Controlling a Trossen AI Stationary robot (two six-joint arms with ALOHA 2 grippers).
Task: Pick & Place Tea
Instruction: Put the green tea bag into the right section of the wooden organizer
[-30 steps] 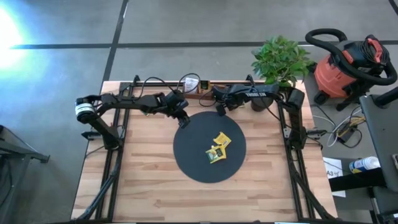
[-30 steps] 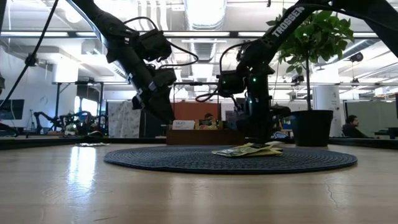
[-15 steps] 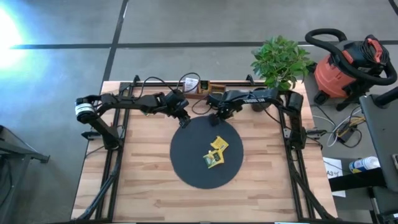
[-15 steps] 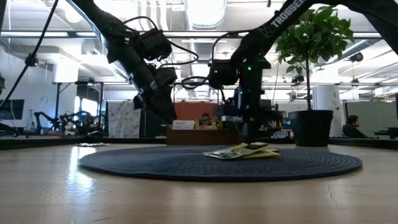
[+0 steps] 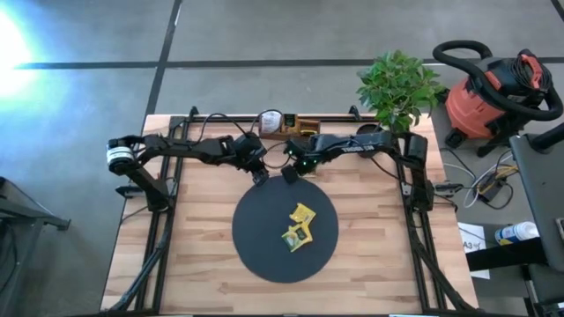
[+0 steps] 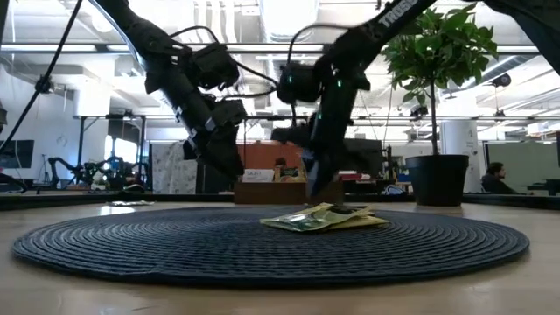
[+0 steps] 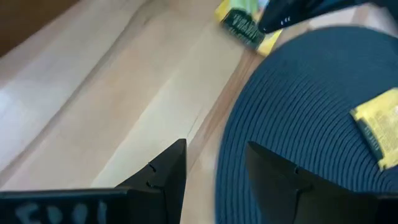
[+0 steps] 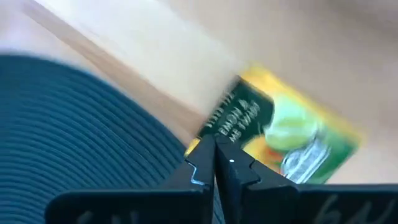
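Note:
A black woven disc lies on the wooden table, with a small heap of yellow and green tea packets resting flat on it. My right gripper hangs over the disc's far rim, pointing down, shut on one more yellow-green tea packet. My left gripper is just beside it to the left, open. One of its fingers is over bare wood and the other over the disc's rim. My right gripper pinches the yellow-green packet by one edge between its two fingertips, coming from above and pointing down. The rest of the packet sticks out beyond the fingers over the wood past the disc's far rim. My left gripper: neither finger touches the disc.
A brown wooden tray stands along the table's far edge, with a potted plant at the far right corner. A red shop vacuum stands on the floor beyond the right side. Bare wood lies on both sides of the disc.
My right gripper has swung from near the far edge toward the left and the near edge, to the disc's far rim. The black disc, with the packets on it, has slid toward the near edge and slightly left. My left gripper has hardly moved.

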